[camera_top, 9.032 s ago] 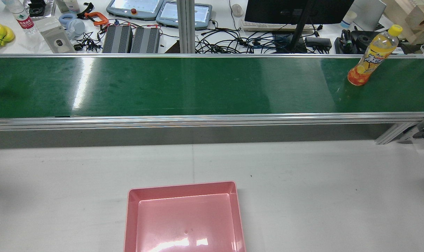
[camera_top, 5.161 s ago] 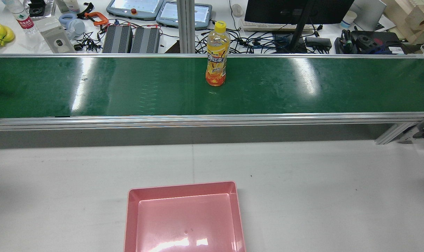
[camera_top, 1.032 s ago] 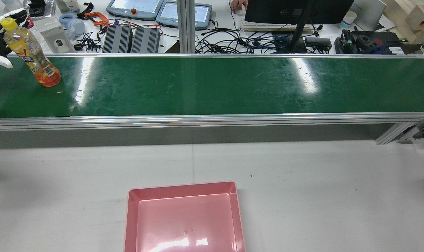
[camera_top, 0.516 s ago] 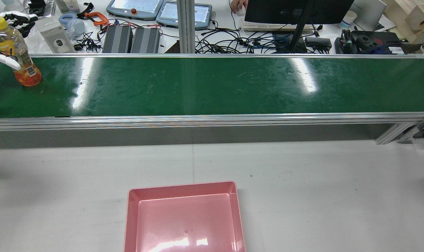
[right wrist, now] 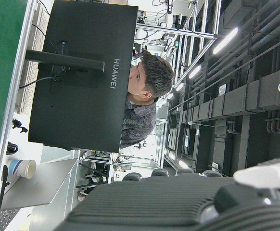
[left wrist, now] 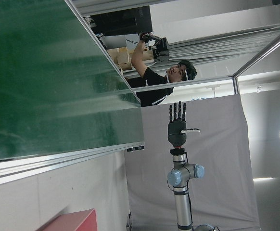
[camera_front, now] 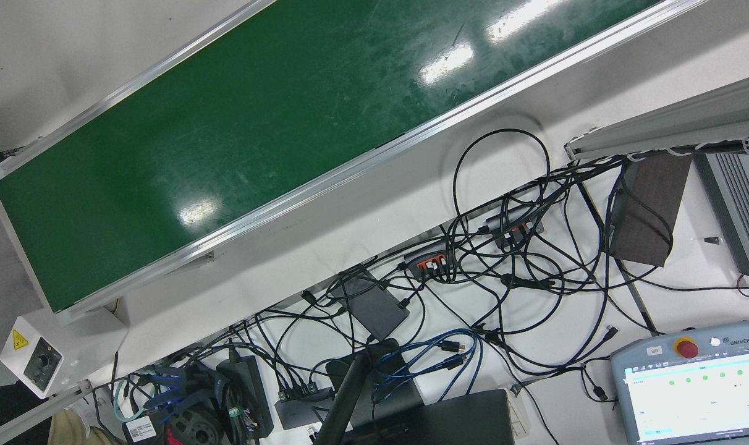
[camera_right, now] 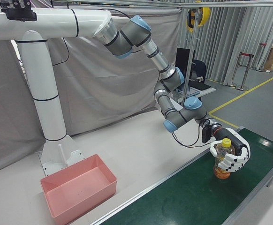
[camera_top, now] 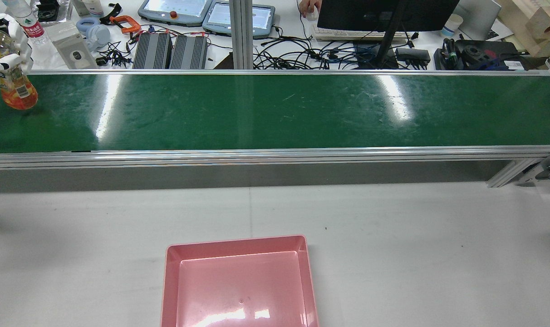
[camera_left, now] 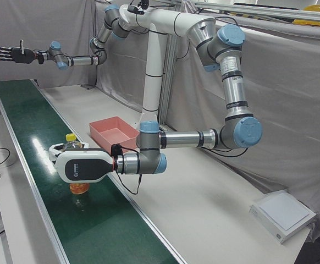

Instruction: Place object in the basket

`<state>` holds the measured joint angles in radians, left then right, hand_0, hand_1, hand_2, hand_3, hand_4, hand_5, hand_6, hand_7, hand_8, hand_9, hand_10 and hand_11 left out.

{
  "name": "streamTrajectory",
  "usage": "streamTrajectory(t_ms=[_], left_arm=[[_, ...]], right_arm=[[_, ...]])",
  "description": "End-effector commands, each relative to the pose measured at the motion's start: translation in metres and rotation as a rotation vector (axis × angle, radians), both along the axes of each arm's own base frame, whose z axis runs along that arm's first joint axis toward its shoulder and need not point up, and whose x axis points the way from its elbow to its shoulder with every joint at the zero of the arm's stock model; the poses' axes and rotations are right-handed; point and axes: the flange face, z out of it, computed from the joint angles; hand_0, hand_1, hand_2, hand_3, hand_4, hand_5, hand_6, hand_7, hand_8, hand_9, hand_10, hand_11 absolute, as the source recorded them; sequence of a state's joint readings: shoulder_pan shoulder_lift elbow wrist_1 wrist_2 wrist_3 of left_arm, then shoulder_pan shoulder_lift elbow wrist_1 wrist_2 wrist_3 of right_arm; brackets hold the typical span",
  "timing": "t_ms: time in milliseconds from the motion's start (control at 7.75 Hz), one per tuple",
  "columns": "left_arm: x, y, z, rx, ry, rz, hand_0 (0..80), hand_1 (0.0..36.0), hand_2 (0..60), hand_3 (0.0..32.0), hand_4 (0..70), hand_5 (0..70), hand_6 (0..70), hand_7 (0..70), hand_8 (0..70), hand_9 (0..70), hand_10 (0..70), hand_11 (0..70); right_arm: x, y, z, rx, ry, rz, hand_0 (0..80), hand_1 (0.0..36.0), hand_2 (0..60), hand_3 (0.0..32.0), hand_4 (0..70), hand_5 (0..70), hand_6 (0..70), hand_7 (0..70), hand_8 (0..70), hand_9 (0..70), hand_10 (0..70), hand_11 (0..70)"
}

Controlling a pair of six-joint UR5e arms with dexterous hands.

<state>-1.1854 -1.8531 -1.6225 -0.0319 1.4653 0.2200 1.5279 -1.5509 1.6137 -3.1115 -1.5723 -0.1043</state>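
1. Starting with the front view: only the green conveyor belt (camera_front: 238, 136) crosses it on a slant, with a tangle of black cables (camera_front: 510, 259) on the white worktop (camera_front: 300, 247) and a teach pendant (camera_front: 696, 389) at the lower right corner; no arm or bottle appears.
2. Looking from the rear view: the orange drink bottle (camera_top: 12, 86) stands upright on the belt at the far left end, its yellow cap near the view's edge. White fingers (camera_top: 2, 62) of the left hand wrap across its upper body. The pink basket (camera_top: 239, 284) sits on the white worktop at the near edge, well apart from the bottle, with nothing in it.
3. Turning to the left-front view: the left hand (camera_left: 66, 160) reaches over the belt with its fingers curled round the bottle (camera_left: 78, 186), whose base is touching or just above the belt; I cannot tell which. The right hand (camera_left: 7, 53) is held high at the far end, fingers spread and holding nothing. The basket (camera_left: 115, 132) lies by the white pedestal.
4. Moving to the right-front view: the left hand (camera_right: 230, 157) clasps the bottle (camera_right: 222, 169) from both sides below the cap.
5. Checking the left hand view: the right hand (left wrist: 178, 126) shows in the distance, fingers straight and apart, and a person (left wrist: 154, 77) stands beyond the belt.
6. Ending with the right hand view: a black monitor (right wrist: 82, 72) and a person behind it fill the frame.
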Motion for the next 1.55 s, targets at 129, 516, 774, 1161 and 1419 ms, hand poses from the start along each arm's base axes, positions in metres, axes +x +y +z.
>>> streamTrajectory(t_ms=[129, 516, 774, 1161, 1419], left_arm=[[0.002, 0.022, -0.074, 0.092, 0.027, 0.035, 59.5, 21.5, 60.0, 0.0, 70.0, 70.0, 70.0, 70.0, 70.0, 70.0, 70.0, 70.0], [0.099, 0.086, -0.15, 0.216, 0.107, 0.237, 60.5, 24.4, 60.0, 0.0, 70.0, 70.0, 70.0, 70.0, 70.0, 70.0, 70.0, 70.0], [0.135, 0.116, -0.168, 0.25, 0.138, 0.319, 60.5, 24.6, 60.0, 0.0, 70.0, 70.0, 70.0, 70.0, 70.0, 70.0, 70.0, 70.0], [0.216, 0.176, -0.156, 0.261, 0.158, 0.493, 61.2, 22.9, 60.0, 0.0, 70.0, 70.0, 70.0, 70.0, 70.0, 70.0, 70.0, 70.0], [0.255, 0.216, -0.163, 0.291, 0.177, 0.587, 62.1, 21.6, 60.0, 0.0, 70.0, 70.0, 70.0, 70.0, 70.0, 70.0, 70.0, 70.0]], right_arm=[[0.0, 0.0, 0.0, 0.001, 0.0, 0.0, 0.0, 0.0, 0.0, 0.0, 0.0, 0.0, 0.0, 0.0, 0.0, 0.0, 0.0, 0.0], [0.0, 0.0, 0.0, 0.001, 0.0, 0.0, 0.0, 0.0, 0.0, 0.0, 0.0, 0.0, 0.0, 0.0, 0.0, 0.0, 0.0, 0.0], [0.0, 0.0, 0.0, 0.001, 0.0, 0.0, 0.0, 0.0, 0.0, 0.0, 0.0, 0.0, 0.0, 0.0, 0.0, 0.0, 0.0, 0.0], [0.0, 0.0, 0.0, 0.001, 0.0, 0.0, 0.0, 0.0, 0.0, 0.0, 0.0, 0.0, 0.0, 0.0, 0.0, 0.0, 0.0, 0.0], [0.0, 0.0, 0.0, 0.001, 0.0, 0.0, 0.0, 0.0, 0.0, 0.0, 0.0, 0.0, 0.0, 0.0, 0.0, 0.0, 0.0, 0.0]])
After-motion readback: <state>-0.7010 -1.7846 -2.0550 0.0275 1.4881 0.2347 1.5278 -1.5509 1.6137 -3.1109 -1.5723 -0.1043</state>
